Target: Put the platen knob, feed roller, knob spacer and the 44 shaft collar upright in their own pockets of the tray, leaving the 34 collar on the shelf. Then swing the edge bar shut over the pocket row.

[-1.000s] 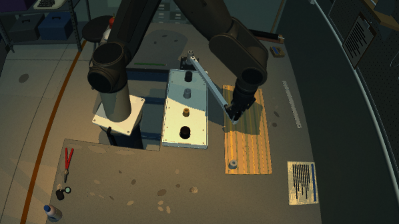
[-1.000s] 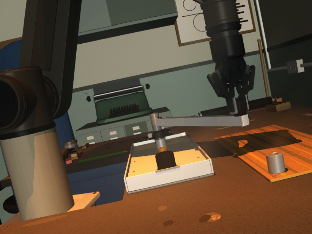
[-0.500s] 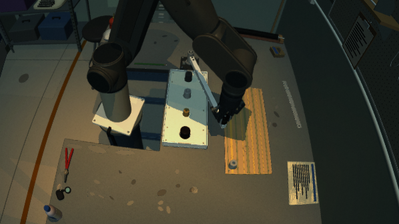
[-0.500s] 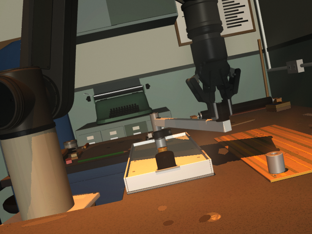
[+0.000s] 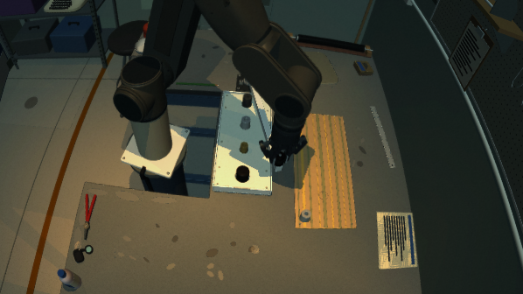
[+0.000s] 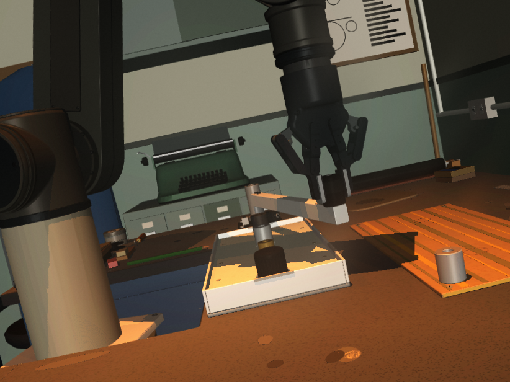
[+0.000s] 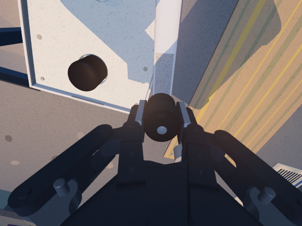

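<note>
The edge bar (image 6: 296, 204) reaches from its pivot post (image 6: 252, 190) at the tray's far end out over the tray's right rim, at a slant to the pocket row. The white tray (image 5: 242, 144) holds several parts standing upright in a row of pockets. The nearest is a wide black one (image 7: 87, 72). Behind it stand a brass-coloured one (image 5: 244, 147), a grey one (image 5: 245, 122) and a small dark one (image 5: 247, 100). A grey collar (image 6: 450, 264) stands on the orange striped shelf (image 5: 324, 170), right of the tray. My gripper (image 6: 334, 193) is closed on the black handle knob (image 7: 160, 116) at the bar's free end.
Behind the bench stand a green typewriter (image 6: 199, 170) on a drawer cabinet and a wall chart. The arm's pale base column (image 6: 57, 280) rises left of the tray. A steel ruler (image 5: 382, 136) and a printed sheet (image 5: 396, 239) lie right of the shelf. Red pliers (image 5: 88, 210) lie at the front left.
</note>
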Controlling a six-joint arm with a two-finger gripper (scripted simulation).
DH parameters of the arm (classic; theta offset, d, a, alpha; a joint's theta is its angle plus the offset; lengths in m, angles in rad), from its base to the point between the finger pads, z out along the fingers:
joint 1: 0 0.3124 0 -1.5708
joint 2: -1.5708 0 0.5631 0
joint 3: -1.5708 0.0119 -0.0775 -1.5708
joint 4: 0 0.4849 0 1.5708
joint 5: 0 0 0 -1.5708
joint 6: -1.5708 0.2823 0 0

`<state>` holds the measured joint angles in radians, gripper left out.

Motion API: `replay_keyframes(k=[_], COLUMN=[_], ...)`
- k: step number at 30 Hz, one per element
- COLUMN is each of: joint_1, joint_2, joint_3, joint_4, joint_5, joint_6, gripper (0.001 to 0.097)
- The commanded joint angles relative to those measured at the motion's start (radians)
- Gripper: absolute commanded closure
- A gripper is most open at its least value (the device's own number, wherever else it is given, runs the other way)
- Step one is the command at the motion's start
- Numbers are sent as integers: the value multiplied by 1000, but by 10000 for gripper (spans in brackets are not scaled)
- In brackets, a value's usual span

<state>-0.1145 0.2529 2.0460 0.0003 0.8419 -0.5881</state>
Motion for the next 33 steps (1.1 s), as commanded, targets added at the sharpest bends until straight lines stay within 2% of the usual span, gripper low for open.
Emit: replay_keyframes(k=[1,33], joint_1=[-3,-87], joint_2=[-4,-89], joint_3=[3,121], joint_4=[0,0], joint_5=[-1,-34], joint_6=[3,90], gripper=[901,901])
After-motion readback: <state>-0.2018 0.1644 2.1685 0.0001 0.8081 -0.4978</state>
